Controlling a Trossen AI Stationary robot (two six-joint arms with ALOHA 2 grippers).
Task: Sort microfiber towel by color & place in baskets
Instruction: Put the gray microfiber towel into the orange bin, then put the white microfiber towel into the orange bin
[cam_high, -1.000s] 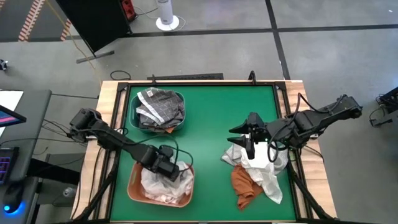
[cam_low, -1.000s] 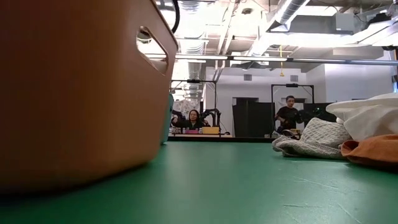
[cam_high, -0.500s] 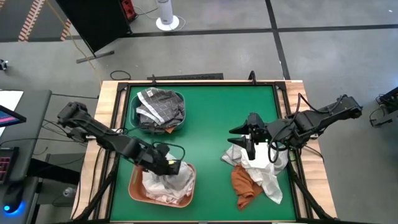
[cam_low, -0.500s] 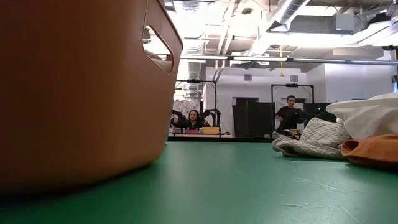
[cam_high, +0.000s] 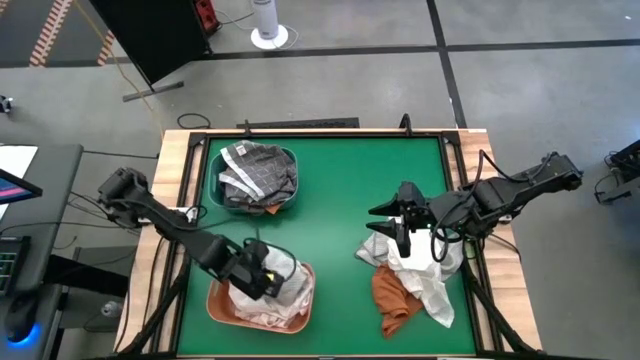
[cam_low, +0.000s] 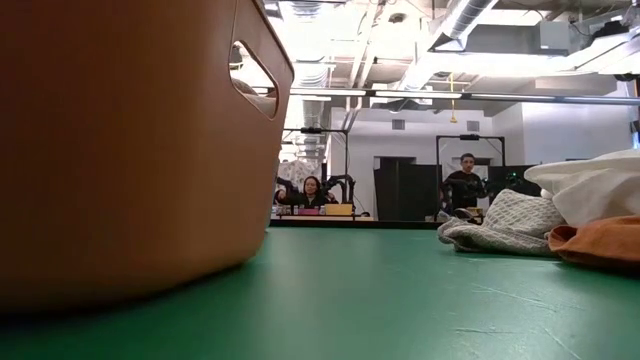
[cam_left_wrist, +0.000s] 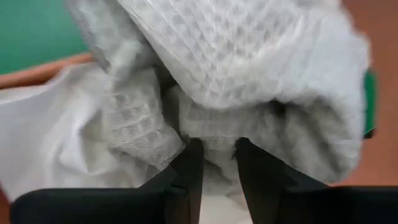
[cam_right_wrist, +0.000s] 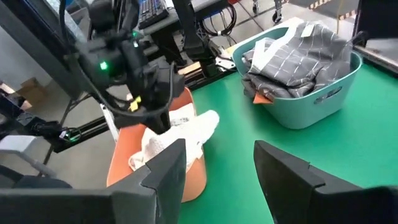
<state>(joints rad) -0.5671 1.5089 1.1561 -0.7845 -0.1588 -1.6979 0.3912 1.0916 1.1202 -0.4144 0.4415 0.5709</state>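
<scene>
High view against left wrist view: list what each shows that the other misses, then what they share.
Only the high view shows the teal basket holding grey grid towels, the loose pile with the rust orange towel, and the right gripper open above it. Only the left wrist view shows the white towel's waffle weave and the left gripper nearly closed on a fold. Both show the white towel over the salmon basket.

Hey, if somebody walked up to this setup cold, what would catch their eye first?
Probably the left gripper, pinching a white waffle-weave towel over the salmon basket at the table's near left. Next, the loose pile of towels at the right, with the right gripper open above it. The teal basket at the far left holds grey grid-lined cloths.
</scene>
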